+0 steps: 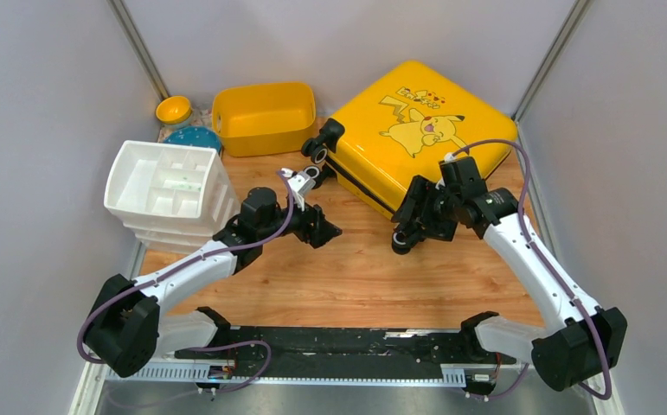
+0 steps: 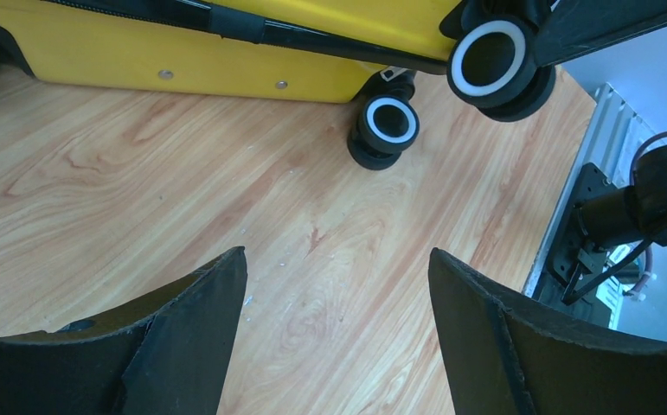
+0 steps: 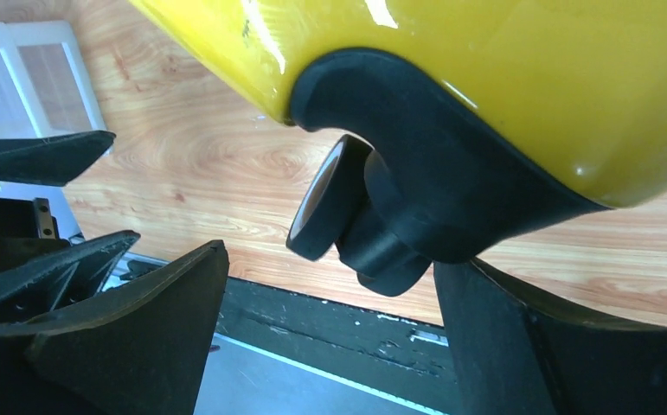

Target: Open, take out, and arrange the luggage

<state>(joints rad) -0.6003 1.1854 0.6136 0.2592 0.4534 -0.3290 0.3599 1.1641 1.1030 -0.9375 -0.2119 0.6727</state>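
Robotics lab test cell: a left arm (image 1: 191, 264) and right arm (image 1: 529, 251), trailing purple cables (image 1: 524, 173), stand bolted to a black rail (image 1: 347, 341) on a wood-grain counter (image 1: 355, 268) boxed in by plain grey walls (image 1: 44, 104).

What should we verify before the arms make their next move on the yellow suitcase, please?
1. Luggage shut, print side up: ok.
2. Left gripper open and empty above the table: ok.
3. Right gripper open, near corner wheel lined up between its fingers, not gripped: ok.
4. Zipper pull located: cannot tell, none shows in any view.
5. Room for the lid to swing open: cannot tell; the yellow tub sits close to the luggage.
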